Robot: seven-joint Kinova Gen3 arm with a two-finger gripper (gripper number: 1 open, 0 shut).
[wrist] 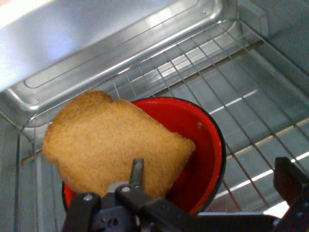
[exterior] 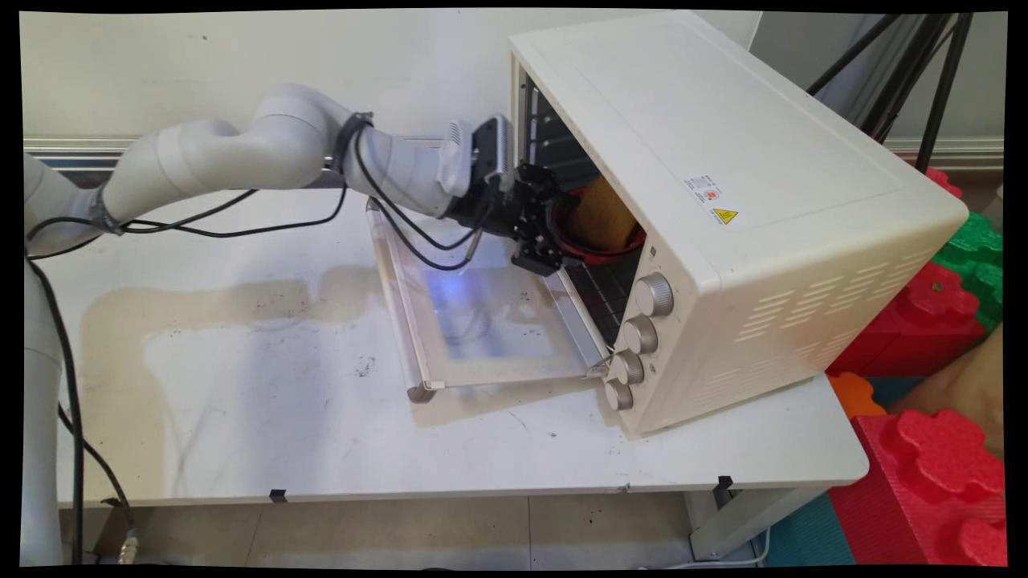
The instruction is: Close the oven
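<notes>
White toaster oven [exterior: 723, 209] sits on the stained white table [exterior: 281, 385], door [exterior: 474, 321] dropped open; red and green foam blocks [exterior: 932, 474] piled at right.

My main view sits still above the table's [exterior: 321, 417] near side, looking down across it to the wall. My hand view rides behind my pincer [wrist: 207, 193], close up, facing into the oven [exterior: 723, 201] over its rack [wrist: 251, 96]. Both views share the bowl [exterior: 598, 250] and the toast [exterior: 598, 213].

bowl [wrist: 203, 140] and toast [wrist: 111, 145] block the oven [exterior: 723, 201] mouth; rack [wrist: 251, 96] beside clear.
</notes>
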